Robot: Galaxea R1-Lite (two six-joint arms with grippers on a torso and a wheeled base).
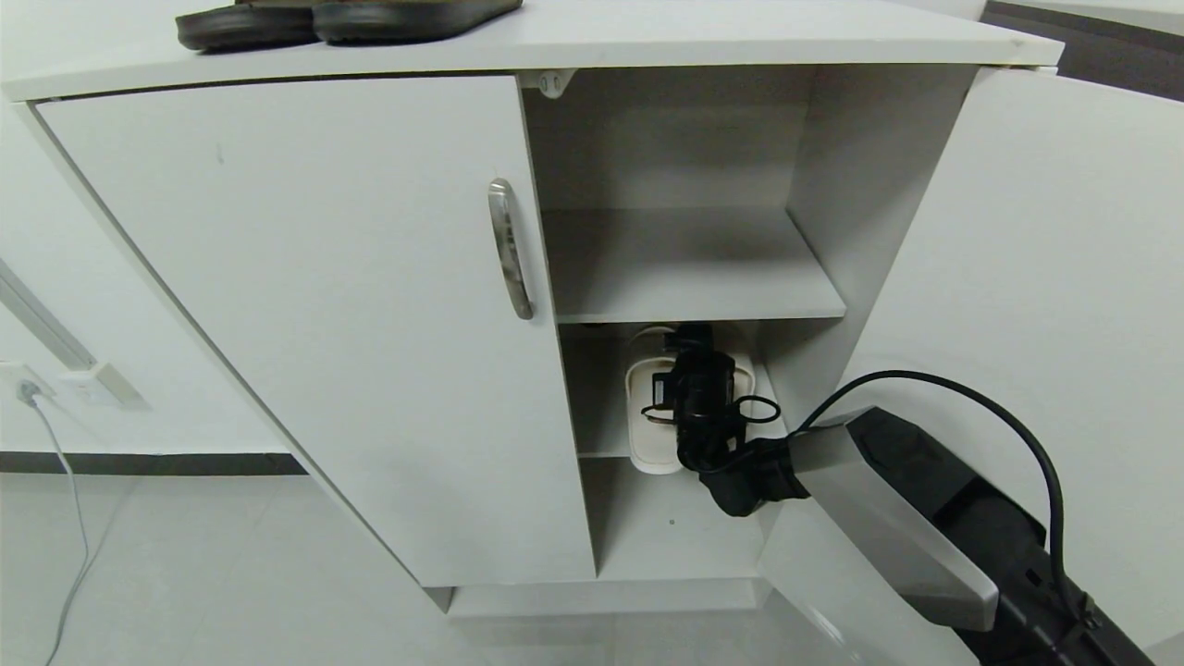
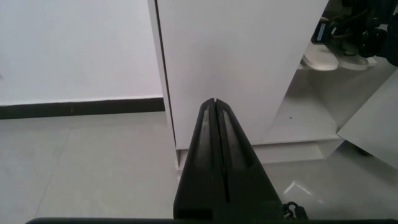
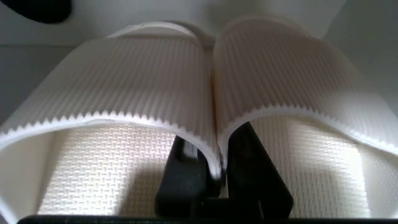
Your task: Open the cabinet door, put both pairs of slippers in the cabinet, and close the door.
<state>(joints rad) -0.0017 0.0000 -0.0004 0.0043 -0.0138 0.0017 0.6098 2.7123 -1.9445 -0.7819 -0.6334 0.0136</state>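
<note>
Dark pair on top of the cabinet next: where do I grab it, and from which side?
Probably pinch the dark slippers where their inner edges meet, coming from the front: they lie flat, side by side, with their ends near the front edge of the cabinet top.

The left gripper (image 2: 214, 102), its two dark fingers pressed flat together, hangs in front of the cabinet (image 2: 236, 56), aimed at the closed white door and well short of it. Inside the cabinet's open half, white slippers (image 2: 323, 59) lie on a shelf above the bare bottom board (image 2: 298, 118), with the dark right arm (image 2: 373, 37) and its cables at them. The cabinet's open door (image 2: 373, 130) stands out over the pale tiled floor (image 2: 93, 168). Beside the cabinet runs a white wall (image 2: 74, 50) with a dark baseboard (image 2: 81, 109).
</note>
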